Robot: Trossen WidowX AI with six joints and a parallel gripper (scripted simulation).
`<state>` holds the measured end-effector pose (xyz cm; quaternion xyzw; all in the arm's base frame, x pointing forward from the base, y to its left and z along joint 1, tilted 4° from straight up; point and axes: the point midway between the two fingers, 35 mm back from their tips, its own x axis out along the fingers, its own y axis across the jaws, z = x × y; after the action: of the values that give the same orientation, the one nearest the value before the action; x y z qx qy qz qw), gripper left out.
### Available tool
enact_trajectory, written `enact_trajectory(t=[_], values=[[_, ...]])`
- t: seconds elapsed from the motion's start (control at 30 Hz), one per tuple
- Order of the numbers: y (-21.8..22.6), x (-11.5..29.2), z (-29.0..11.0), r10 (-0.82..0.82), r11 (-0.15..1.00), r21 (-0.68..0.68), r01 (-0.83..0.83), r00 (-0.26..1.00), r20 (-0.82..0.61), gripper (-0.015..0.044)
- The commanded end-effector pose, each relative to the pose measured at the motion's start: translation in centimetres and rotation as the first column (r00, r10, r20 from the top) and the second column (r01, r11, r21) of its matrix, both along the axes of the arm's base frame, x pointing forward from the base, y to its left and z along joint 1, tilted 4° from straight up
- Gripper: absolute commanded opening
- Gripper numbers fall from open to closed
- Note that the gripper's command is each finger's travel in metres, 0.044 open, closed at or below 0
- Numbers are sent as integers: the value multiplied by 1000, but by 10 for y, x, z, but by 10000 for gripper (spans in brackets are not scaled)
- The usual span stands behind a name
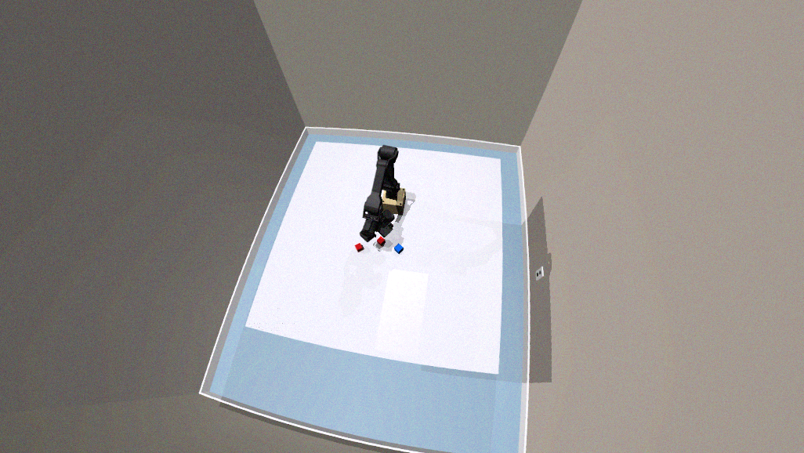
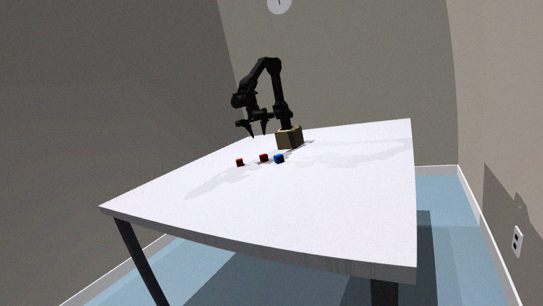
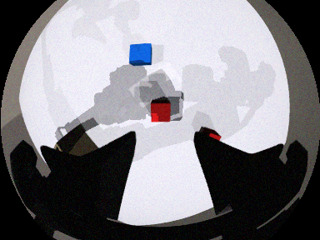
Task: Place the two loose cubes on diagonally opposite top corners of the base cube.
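Wrist view: my pincer (image 3: 165,143) hangs half open, holding nothing; a red cube (image 3: 160,112) lies below, maybe just ahead.

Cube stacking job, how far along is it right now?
Nothing is placed yet: both red cubes and the blue cube sit apart on the table. The gripper hangs open and empty above the middle red cube. Both pickups and placements remain.
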<state>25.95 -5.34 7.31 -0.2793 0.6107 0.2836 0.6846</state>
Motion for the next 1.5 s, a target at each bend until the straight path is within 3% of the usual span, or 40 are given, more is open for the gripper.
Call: enact_trajectory(t=[0.0, 0.27, 1.37, 1.47], values=[[-3, -5, -2, 24, 1000, -11, -25, 1000, -18, 265], [0, 0, -62, 24, 1000, -10, -25, 1000, -18, 265], [2, 3, -112, 24, 1000, -10, -25, 1000, -19, 265], [2, 3, -112, 24, 1000, -10, -25, 1000, -19, 186]])
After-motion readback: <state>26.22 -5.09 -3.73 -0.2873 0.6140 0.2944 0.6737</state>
